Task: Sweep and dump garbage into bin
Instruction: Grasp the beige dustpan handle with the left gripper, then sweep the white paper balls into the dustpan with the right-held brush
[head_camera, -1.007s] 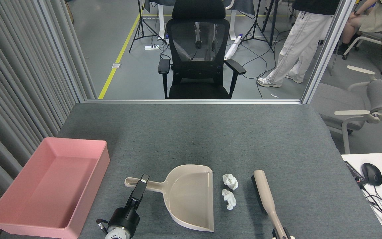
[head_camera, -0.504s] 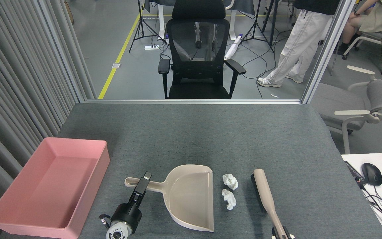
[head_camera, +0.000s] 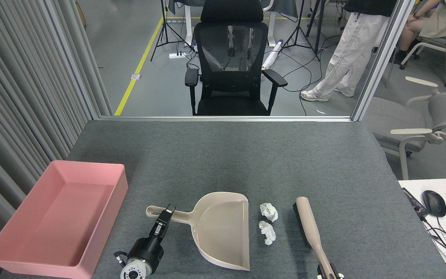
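Two small crumpled white wads of garbage lie on the grey table between a beige dustpan and a beige brush. The pink bin stands at the near left and holds nothing I can see. My left gripper is at the dustpan's handle, dark fingers lying across it; their spacing does not show. Only the tips of my right gripper show at the bottom edge, on either side of the brush handle's end.
The grey felt table stretches far beyond the objects. A ribbed grey curtain borders the left side. At the right, a white desk holds a mouse and a keyboard. A black office chair and a standing person are behind the far edge.
My left wrist has turned and shifted slightly, and its fingers now look narrower and lie lower on the dustpan handle. Dustpan, brush and wads have not moved.
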